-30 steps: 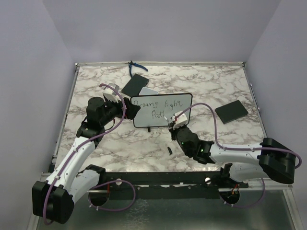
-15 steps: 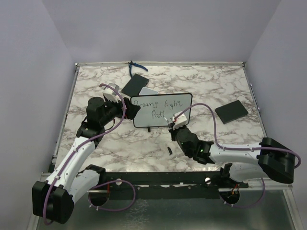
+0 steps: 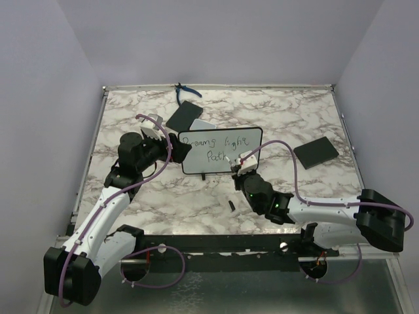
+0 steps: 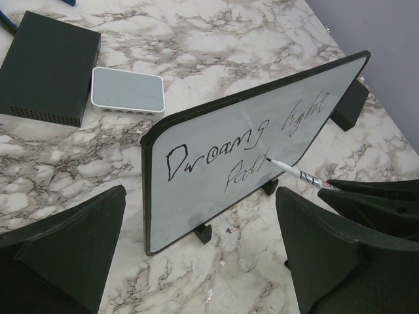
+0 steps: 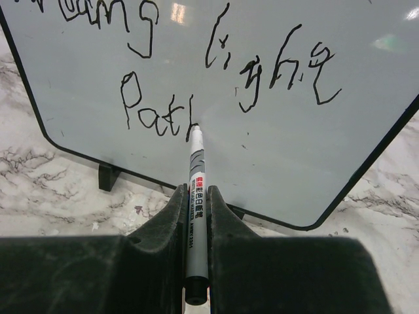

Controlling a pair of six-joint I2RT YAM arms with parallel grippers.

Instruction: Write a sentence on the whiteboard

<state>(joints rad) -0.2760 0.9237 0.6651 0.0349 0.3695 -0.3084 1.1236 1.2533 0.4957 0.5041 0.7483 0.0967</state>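
Observation:
The whiteboard point(image 3: 245, 156) stands upright on its two black feet mid-table. It also shows in the left wrist view point(image 4: 196, 203) and the right wrist view point(image 5: 294, 150). The sentence point(image 5: 147, 108) reads "Dreams light" on top and "Pat" plus one upright stroke below. My right gripper point(image 5: 196, 191) is shut on a white marker point(image 5: 196, 157). The marker tip touches the board at the end of the lower line. My left gripper point(image 4: 200, 193) is open, and nothing is between its wide-apart jaws. In the top view it point(image 3: 175, 147) is at the board's left edge.
A flat black box point(image 3: 184, 115) and a small grey-white pad point(image 3: 203, 124) lie behind the board. Another black rectangle point(image 3: 315, 152) lies to the right. Blue pliers point(image 3: 183, 91) are at the far edge. A small dark cap point(image 3: 231, 205) lies in front of the board.
My right gripper has shifted the marker slightly to the right along the lower line, adding a stroke after "Pat". The left arm and the board have not moved.

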